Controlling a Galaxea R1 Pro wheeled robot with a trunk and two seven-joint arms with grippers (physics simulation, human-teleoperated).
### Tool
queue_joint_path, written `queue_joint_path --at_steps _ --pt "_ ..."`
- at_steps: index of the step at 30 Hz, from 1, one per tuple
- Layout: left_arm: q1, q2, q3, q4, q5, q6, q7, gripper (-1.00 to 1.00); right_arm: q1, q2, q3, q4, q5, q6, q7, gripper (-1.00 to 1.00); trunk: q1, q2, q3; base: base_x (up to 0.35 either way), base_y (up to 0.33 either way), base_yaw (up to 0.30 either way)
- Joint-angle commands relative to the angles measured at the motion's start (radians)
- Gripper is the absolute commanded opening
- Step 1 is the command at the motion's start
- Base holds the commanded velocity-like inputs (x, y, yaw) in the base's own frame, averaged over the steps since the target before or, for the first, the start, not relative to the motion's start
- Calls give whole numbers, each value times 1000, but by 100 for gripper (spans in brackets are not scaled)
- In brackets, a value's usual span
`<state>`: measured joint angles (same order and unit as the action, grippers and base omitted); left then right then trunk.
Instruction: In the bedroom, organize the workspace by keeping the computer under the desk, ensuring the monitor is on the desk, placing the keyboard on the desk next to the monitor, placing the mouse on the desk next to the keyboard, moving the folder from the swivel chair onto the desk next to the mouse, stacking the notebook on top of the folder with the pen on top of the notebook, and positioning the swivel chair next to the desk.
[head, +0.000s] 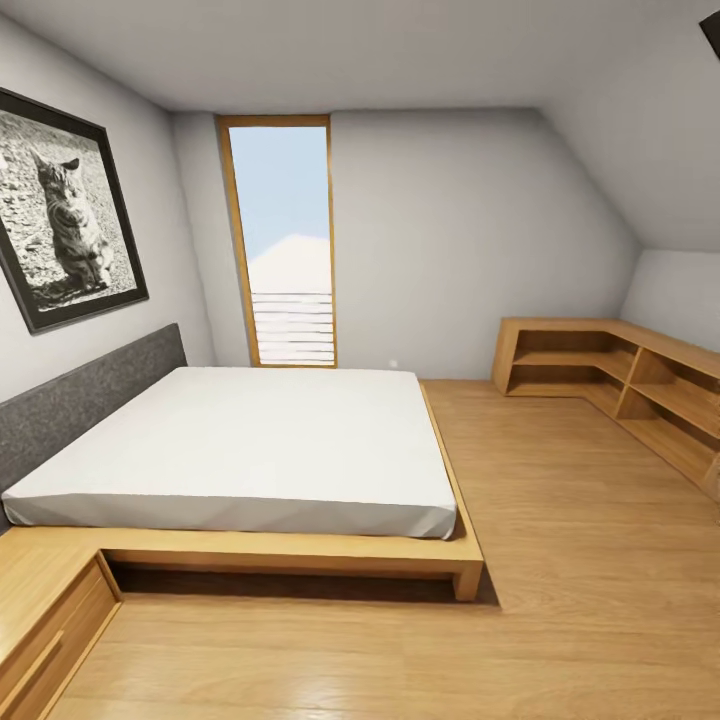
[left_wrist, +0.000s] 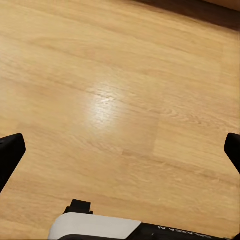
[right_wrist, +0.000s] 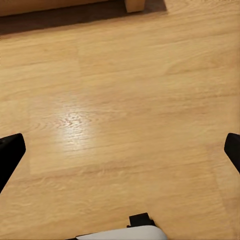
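Note:
The desk, monitor, keyboard, mouse, folder, notebook, pen, computer and swivel chair are out of view. The head view looks across a bedroom with a bed. My left gripper (left_wrist: 120, 150) hangs open over bare wooden floor, its two black fingertips (left_wrist: 10, 155) wide apart with nothing between them. My right gripper (right_wrist: 120, 152) is also open above the floor, its black fingertips (right_wrist: 10, 152) spread wide and empty.
A low wooden platform bed (head: 300, 550) with a white mattress (head: 250, 450) and grey headboard (head: 80, 400) stands at the left. A wooden drawer unit (head: 50, 620) sits at the near left. Low wooden shelves (head: 620, 385) line the right wall. A tall window (head: 285, 240) is in the far wall.

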<state>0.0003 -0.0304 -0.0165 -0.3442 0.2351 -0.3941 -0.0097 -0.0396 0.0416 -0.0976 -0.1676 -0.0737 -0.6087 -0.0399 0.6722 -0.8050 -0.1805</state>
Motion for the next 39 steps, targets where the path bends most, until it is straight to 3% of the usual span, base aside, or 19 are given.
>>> queue_joint_path --at_steps 1,17,39 --pt "0 0 -2 -1 8 -2 -1 100 -1 0 -4 0 -3 -3 3 100 0 -1 -1 0 0 -5" --pt "0 1 -2 -1 7 -2 -1 100 -1 1 -9 0 -7 -4 2 100 0 -1 -1 0 0 -15" --pt "0 1 0 -1 9 -2 -1 100 -1 0 -8 0 -8 -5 3 100 0 -1 -1 0 0 -238"
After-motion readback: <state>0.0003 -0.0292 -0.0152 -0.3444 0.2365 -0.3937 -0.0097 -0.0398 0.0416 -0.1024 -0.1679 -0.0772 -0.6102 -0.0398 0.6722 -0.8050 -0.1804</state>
